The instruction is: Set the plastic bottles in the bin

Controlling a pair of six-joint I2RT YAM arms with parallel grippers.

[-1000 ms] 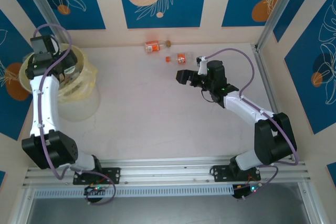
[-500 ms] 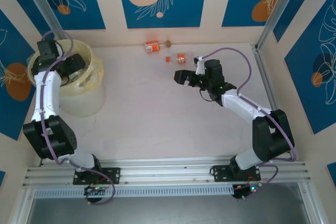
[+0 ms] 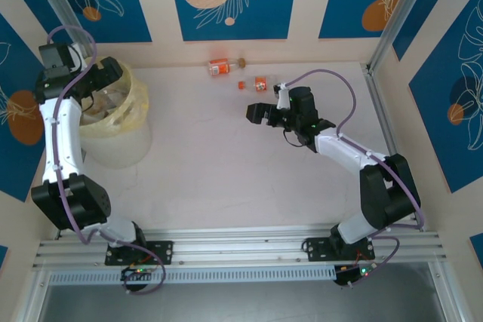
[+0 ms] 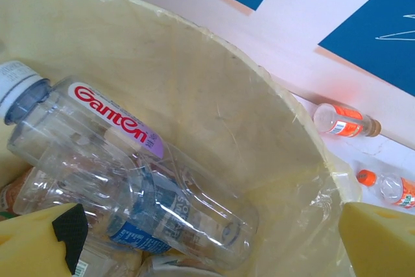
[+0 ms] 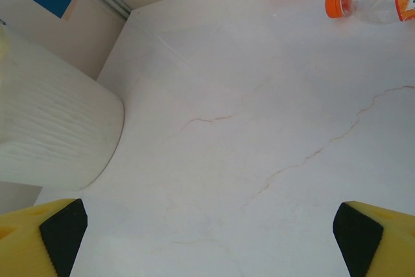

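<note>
The right gripper [image 3: 266, 105] is held above the bare middle of the table [image 3: 226, 179]. In the right wrist view its jaws are spread wide, with nothing between the pads [image 5: 39, 238]. The left gripper [image 3: 106, 75] is poised over the mouth of the bin [image 3: 124, 148] at the table's left side. In the left wrist view it is likewise wide open and empty, looking down inside. Several bottles are already lying in the bin, the topmost being the clear Ganten bottle [image 4: 130, 160], on its side against the inner wall.

Beyond the right gripper, 2 bottles are left on the table, both on their sides. The near bottle [image 3: 262, 82] has an orange cap. The far bottle [image 3: 219, 67] has a brown cap and lies close to the back wall [image 3: 226, 49]. The 2 are near each other but apart.

Judged from here, the main risk is rolling. If a lying bottle is met off-centre by 1 finger, it may be pushed away towards the wall rather than caught. The thin clear plastic may also be squeezed out of the pads if gripped near the neck. While 1 is taken, the other could be knocked. A carry to the bin would cross towards the left arm, so the arms could clash, or a finger could snag the liner [image 4: 324, 180].
</note>
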